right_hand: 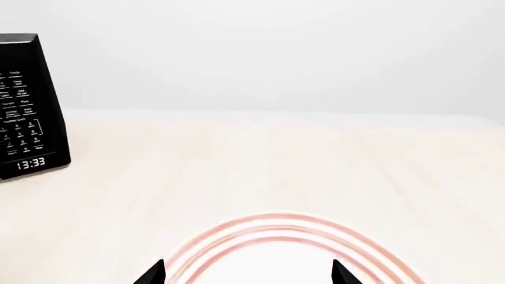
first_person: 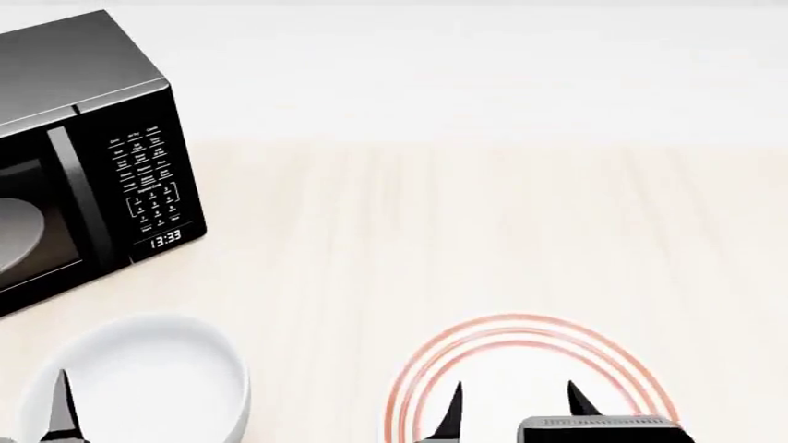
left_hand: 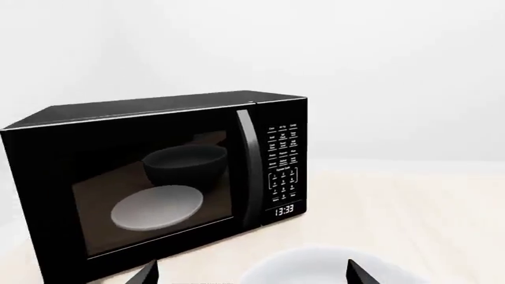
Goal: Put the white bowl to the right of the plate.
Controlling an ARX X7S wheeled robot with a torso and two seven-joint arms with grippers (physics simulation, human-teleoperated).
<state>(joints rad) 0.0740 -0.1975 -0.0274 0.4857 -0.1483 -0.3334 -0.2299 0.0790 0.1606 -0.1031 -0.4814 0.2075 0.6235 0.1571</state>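
Two end effectors show at the bottom edge of the head view, and neither holds anything. The left end effector [first_person: 31, 415] sits in the lower left of the frame with one dark fingertip standing over the white bowl [first_person: 148, 374]; its own wrist view shows two tips spread wide on either side of the bowl's far rim, nothing between them yet. The right end effector [first_person: 514, 406] sits at lower centre-right, its two fingers likewise spread apart and poised over the plate [first_person: 518, 346], the red-ringed arc curving past both tips.

The bowl rests on the desk [first_person: 468, 212] in the lower left corner, well to the left of the plate, so the task has hardly begun: I judge this to be the approach step, before any grasp. Up in the upper left stands a black microwave [first_person: 87, 148], door shut, clock reading 13:33 (its glass mirrors the bowl in the left wrist view).

The next move likely calls for the left end effector to drop onto the bowl's rim and pinch the wall. The bare desk right of the plate lies beyond the right arm, so a hand-over or a long reach across may be needed.
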